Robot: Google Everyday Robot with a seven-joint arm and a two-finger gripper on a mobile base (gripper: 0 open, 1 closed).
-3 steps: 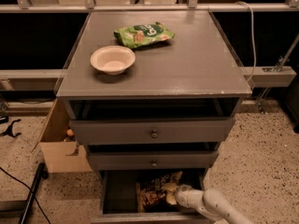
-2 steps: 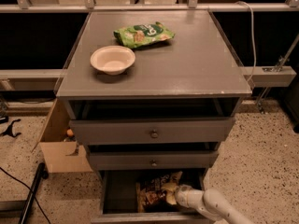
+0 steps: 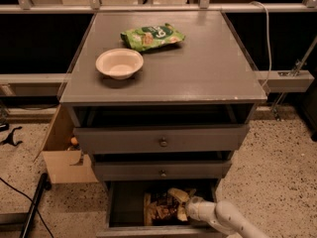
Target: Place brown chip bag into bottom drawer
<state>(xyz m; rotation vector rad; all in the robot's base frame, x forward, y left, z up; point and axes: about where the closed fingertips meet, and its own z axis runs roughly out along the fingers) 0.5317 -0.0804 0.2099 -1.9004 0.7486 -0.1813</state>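
Note:
The brown chip bag (image 3: pixel 161 206) lies inside the open bottom drawer (image 3: pixel 124 207), toward its right half, dark brown with cream-yellow ends. My gripper (image 3: pixel 182 205) reaches into the drawer from the lower right on a white arm (image 3: pixel 228 221) and sits at the bag's right end, against it. The bag rests on the drawer floor as far as I can see. The drawer's left half is dark and bare.
A white bowl (image 3: pixel 119 63) and a green snack bag (image 3: pixel 151 35) lie on the grey cabinet top (image 3: pixel 208 68). Two knobbed drawers (image 3: pixel 162 142) stand slightly open above. A cardboard box (image 3: pixel 62 152) stands left of the cabinet. A black cable and pole lie on the floor at lower left.

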